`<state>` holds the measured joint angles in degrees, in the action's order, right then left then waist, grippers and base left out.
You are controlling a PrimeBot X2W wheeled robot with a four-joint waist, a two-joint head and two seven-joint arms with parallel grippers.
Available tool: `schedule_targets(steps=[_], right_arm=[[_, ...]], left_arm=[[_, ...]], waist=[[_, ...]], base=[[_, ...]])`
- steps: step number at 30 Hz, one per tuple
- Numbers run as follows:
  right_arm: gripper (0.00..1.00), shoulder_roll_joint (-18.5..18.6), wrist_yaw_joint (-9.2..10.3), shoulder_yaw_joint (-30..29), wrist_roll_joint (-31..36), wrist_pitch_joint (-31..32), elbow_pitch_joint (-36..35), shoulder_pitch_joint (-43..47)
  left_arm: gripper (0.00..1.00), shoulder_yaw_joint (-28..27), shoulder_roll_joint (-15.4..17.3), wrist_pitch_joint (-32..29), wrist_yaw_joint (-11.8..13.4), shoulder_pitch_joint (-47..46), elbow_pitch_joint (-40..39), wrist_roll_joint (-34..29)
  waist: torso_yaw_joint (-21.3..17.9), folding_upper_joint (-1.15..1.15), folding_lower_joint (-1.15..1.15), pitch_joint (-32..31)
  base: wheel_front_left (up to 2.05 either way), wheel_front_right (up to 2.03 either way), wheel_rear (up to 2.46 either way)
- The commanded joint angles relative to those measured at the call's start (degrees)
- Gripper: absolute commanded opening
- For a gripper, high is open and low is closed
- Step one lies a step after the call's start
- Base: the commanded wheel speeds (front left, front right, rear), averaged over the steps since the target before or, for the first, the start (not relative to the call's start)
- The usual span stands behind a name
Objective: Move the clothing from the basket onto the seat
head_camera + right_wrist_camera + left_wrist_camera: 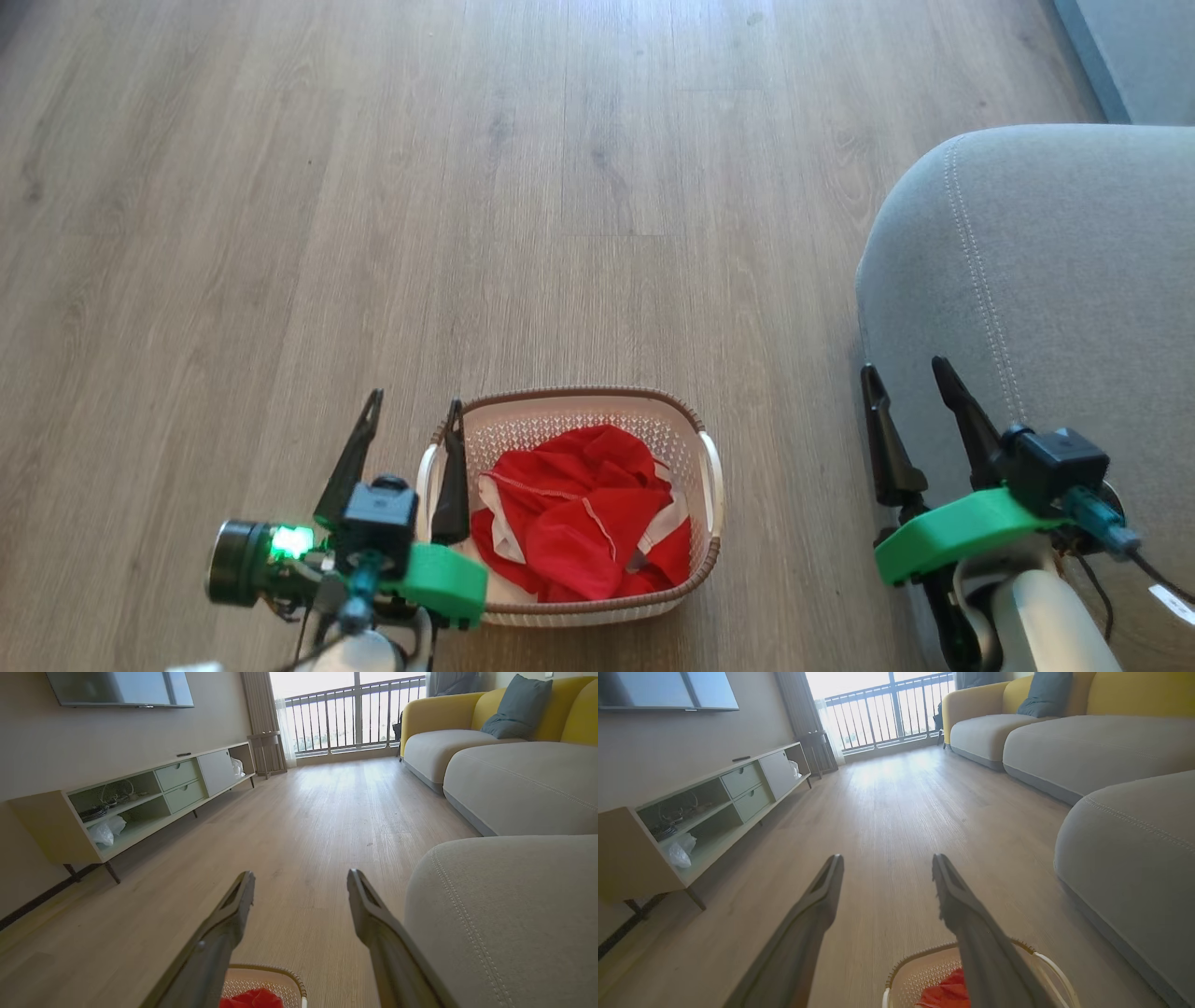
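The red clothing (583,511) with white panels lies bunched inside the cream basket (693,422), which stands on the floor in front of me. My left gripper (414,404) hangs open at the basket's left rim, one finger over the floor, one over the rim. The grey seat (1055,271) rises at the right, and my right gripper (910,370) is open at its near-left edge, holding nothing. In the left wrist view the open left gripper (887,858) points down the room, with the basket (920,963) and clothing (945,991) below. In the right wrist view, basket (280,973), clothing (252,998), seat (509,905), and open right gripper (301,875) show.
Bare wooden floor (467,187) stretches ahead and to the left. A low TV cabinet (140,798) runs along the left wall, and a yellow-backed sofa (495,742) with grey cushions stands beyond the seat. A balcony window (350,714) closes the far end.
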<state>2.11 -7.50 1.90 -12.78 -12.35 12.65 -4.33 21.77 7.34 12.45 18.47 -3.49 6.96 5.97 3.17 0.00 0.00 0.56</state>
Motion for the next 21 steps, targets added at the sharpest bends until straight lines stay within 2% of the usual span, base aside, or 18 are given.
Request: schedule_targets(steps=[1,4,8,9,11,12,14,18,21], right_arm=[[1.00,0.7,0.01,1.5,2.3,-1.1,-1.8,-2.7],[1.00,0.7,0.01,1.6,4.4,-1.6,-1.8,-2.9],[1.00,0.7,0.01,1.7,7.3,-2.3,-2.1,-3.1],[1.00,0.8,0.01,1.7,7.9,-2.4,-2.2,-3.0],[1.00,0.8,0.01,1.8,8.5,-2.6,-1.9,-2.8],[1.00,0.8,0.01,1.8,8.5,-2.6,-1.9,-2.8],[1.00,0.8,0.01,1.8,8.2,-2.6,-1.2,-2.7],[1.00,0.8,0.01,0.8,6.9,-2.6,1.3,-2.6],[1.00,0.8,0.01,0.1,6.8,-2.6,2.6,-2.8]], left_arm=[[1.00,0.3,1.6,1.0,2.8,-3.5,-3.4,-3.2],[1.00,2.2,2.2,1.5,6.6,-3.5,-4.4,-4.1],[1.00,3.6,2.7,2.2,7.5,-3.2,-3.2,-3.9],[1.00,3.4,2.3,2.3,6.9,-2.9,-2.2,-3.1],[1.00,1.6,1.2,2.5,4.0,-2.6,0.0,-1.6],[1.00,1.6,1.2,2.5,4.0,-2.6,0.0,-1.6],[1.00,-0.2,0.1,2.5,1.8,-2.3,1.4,-0.2],[1.00,-4.6,-2.4,2.5,-4.4,-1.1,6.0,4.1],[1.00,-7.0,-3.3,2.5,-8.6,-1.6,8.5,3.9]], waist=[[0.0,0.00,0.00,0.0],[0.1,0.00,0.00,0.0],[0.1,0.00,0.00,-0.2],[0.2,0.00,0.00,-0.2],[0.2,0.00,0.00,-0.4],[0.2,0.00,0.00,-0.4],[0.2,0.00,0.00,-0.5],[0.2,0.00,0.00,-0.7],[0.1,0.00,0.00,-0.7]], base=[[0.00,0.00,0.00],[0.00,0.00,0.00],[0.00,0.00,0.00],[0.00,0.00,0.00],[0.00,0.00,0.00],[0.00,0.00,0.00],[0.00,0.00,0.00],[0.00,0.00,0.00],[0.00,0.00,0.00]])
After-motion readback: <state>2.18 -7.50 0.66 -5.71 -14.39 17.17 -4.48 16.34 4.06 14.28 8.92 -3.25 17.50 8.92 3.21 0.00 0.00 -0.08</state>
